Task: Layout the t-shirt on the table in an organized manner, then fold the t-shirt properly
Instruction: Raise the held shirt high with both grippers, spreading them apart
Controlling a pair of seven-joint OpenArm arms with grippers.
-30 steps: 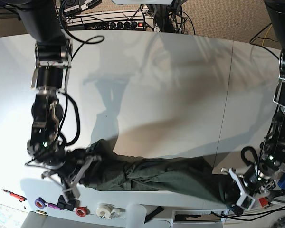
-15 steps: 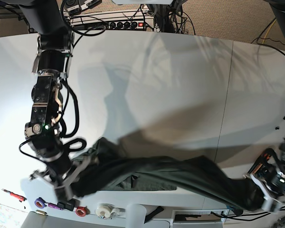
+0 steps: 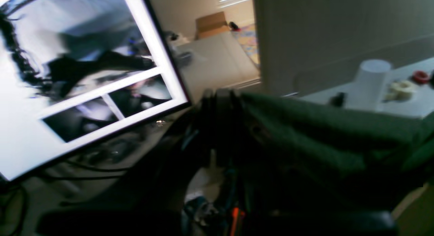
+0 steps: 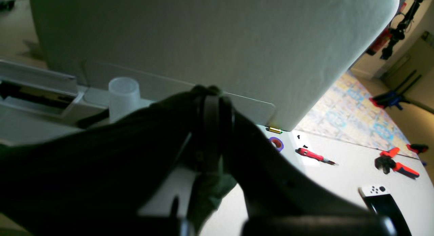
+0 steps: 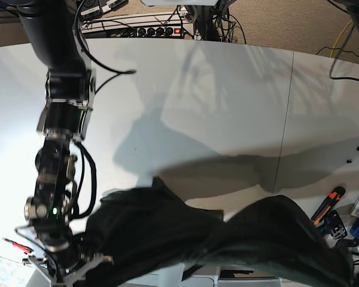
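Observation:
The dark green t-shirt (image 5: 227, 245) hangs stretched between my two grippers over the front edge of the white table (image 5: 197, 89), lifted toward the base camera and sagging in the middle. My right gripper (image 4: 212, 103) is shut on a bunched edge of the t-shirt (image 4: 101, 154); in the base view that gripper (image 5: 81, 263) is at the lower left. In the left wrist view my left gripper (image 3: 220, 100) is shut on the other end of the t-shirt (image 3: 305, 134). The left gripper is outside the base view.
A thin dark seam (image 5: 284, 119) crosses the table on the right. A power strip (image 5: 161, 30) and cables lie behind the far edge. An orange-handled tool (image 5: 329, 203) lies at the right. A white cup (image 4: 123, 93), red screwdriver (image 4: 313, 155) and purple tape ring (image 4: 276, 143) sit on the table near its front edge.
Both grippers have raised the t-shirt off the table and toward the camera. It now looms larger and spreads wider. The left arm has mostly left the base view.

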